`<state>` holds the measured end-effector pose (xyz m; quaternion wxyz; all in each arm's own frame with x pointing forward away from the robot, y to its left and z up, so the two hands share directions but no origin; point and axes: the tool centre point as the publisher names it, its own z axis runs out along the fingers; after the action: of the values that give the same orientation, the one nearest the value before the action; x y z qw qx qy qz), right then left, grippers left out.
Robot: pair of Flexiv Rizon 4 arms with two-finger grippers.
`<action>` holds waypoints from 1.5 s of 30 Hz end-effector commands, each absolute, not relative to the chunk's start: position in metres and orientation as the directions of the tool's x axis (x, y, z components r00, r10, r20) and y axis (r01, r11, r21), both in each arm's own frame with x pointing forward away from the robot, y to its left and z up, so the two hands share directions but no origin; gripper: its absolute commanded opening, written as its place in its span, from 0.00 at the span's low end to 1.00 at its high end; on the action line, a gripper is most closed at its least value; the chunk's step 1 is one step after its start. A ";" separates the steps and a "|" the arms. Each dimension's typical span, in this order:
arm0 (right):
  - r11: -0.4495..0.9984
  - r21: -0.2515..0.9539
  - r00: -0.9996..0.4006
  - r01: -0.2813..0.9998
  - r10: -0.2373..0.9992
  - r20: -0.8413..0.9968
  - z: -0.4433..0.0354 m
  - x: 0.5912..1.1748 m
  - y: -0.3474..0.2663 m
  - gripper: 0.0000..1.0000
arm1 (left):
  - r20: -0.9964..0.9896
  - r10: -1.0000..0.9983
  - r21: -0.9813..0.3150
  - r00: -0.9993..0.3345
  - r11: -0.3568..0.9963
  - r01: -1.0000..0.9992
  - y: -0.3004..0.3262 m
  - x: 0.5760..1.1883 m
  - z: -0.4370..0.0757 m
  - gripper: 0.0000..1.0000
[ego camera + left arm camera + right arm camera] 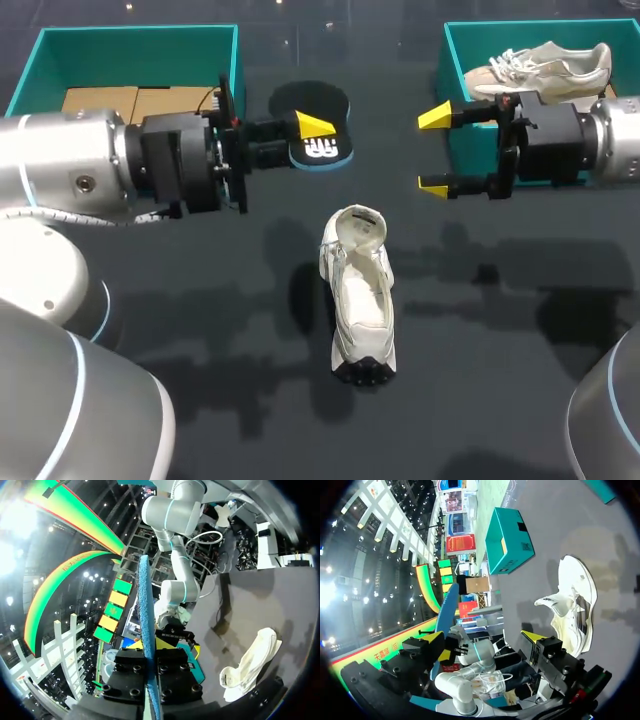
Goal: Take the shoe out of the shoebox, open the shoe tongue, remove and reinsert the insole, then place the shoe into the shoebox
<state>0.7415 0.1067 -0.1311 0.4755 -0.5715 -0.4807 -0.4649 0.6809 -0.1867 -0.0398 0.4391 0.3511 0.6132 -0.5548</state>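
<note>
Dark, glossy table (500,400) with soft shadows

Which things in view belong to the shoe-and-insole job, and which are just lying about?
Job:
- shoe, out of any box
- insole, held in the left gripper
- right gripper, open
- left box and right box: cannot tell which is the shoebox

Lying about:
- second shoe, in the right box
- cardboard, in the left box
</note>
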 end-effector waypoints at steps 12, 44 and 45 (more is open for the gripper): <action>-0.117 -0.069 0.084 0.991 0.128 0.988 -0.122 0.754 0.113 1.00 | -0.996 -0.026 -0.090 -0.086 0.199 0.976 -0.187 0.733 -0.090 0.00; -0.123 -0.048 0.065 0.991 0.139 0.988 -0.128 0.784 0.146 1.00 | -0.998 0.056 -0.019 -0.028 0.148 0.989 -0.224 0.738 -0.126 0.00; -0.123 -0.048 0.065 0.991 0.139 0.988 -0.128 0.784 0.146 1.00 | -0.998 0.056 -0.019 -0.028 0.148 0.989 -0.224 0.738 -0.126 0.00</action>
<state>0.7834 0.1437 -0.1279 0.4470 -0.5765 -0.4888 -0.4785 0.7375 -0.2220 -0.1262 0.5148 0.4700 0.5554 -0.4535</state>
